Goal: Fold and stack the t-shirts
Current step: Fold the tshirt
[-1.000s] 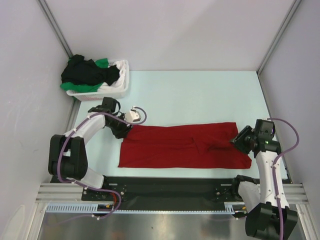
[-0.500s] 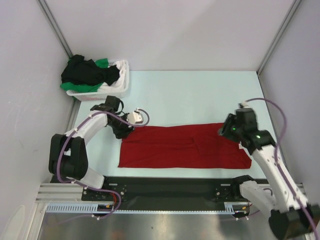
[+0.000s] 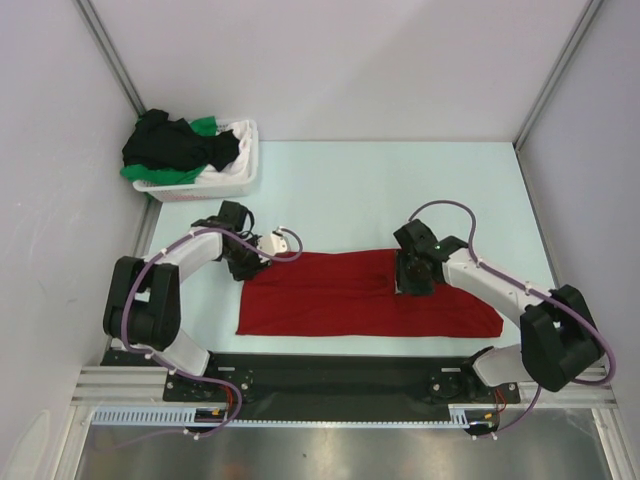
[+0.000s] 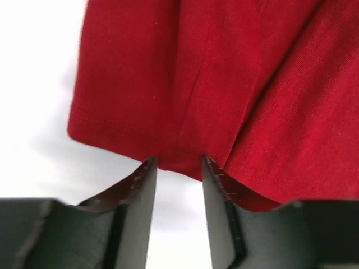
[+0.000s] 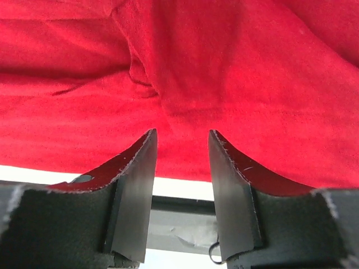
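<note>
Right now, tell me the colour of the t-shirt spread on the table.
The t-shirt is plain bright red; the top view shows it best.

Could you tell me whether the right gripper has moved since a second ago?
Yes; the right gripper moved inward, away from the table's right edge.

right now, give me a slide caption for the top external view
Red t-shirt lies folded in a long strip; left hand at its far left corner, right hand near its middle.
</note>
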Controlling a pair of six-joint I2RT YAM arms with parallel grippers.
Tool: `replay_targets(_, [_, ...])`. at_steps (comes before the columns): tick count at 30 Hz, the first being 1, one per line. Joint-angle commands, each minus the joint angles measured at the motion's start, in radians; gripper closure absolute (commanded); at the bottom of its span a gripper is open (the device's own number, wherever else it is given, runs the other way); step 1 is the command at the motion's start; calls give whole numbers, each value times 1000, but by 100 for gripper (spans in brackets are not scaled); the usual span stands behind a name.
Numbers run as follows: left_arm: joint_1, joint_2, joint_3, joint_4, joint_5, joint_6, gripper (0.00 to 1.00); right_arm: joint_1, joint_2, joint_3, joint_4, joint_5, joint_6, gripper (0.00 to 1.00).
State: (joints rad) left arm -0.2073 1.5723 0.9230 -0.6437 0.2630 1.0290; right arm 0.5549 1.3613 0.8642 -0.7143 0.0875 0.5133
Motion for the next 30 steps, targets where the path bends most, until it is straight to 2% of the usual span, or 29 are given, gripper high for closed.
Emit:
replay_targets(1, [-4,15,-16,36,27,-3,58,10,54,-14,62,-28,-30,54])
replay_targets(3, [-6,22,-13,38,30,-6,62,13,81,-19,67,-22,-35,53])
replay_targets(5, [-7,28,-12,36,33,-12,69,13,110,-19,67,-19,-38,56])
replay_targets(7, [-9,31,-9,35,36,-14,78,14,120,-21,75,-5,-35,64])
replay_targets(8, [-9,32,-7,33,41,-14,81,13,128,-21,73,0,-32,74])
replay_targets(11, [-9,32,-4,27,39,-14,93,13,128,-21,61,9,-21,89])
replay_targets(13, [-9,31,-6,30,36,-14,100,14,114,-24,59,8,-18,93])
replay_targets(14, [-9,29,-6,30,32,-14,100,14,111,-24,61,5,-18,97])
replay_targets(16, [-9,29,-3,33,25,-12,100,13,102,-18,52,-2,-13,100])
replay_targets(21, [-9,23,5,39,12,-12,100,16,68,2,18,-23,-18,100])
replay_targets(22, [-10,22,5,41,12,-14,100,14,64,-1,21,-41,-27,94])
replay_targets(23, [-9,22,7,41,13,-14,100,17,64,-5,27,-45,-32,72])
replay_targets(24, [-9,22,8,41,12,-15,100,20,64,-14,44,-46,-32,67])
replay_targets(26, [-9,22,10,42,10,-17,100,28,81,-33,70,-43,-32,64])
replay_targets(30, [-9,15,13,39,10,-20,100,31,137,-31,110,-23,-33,65])
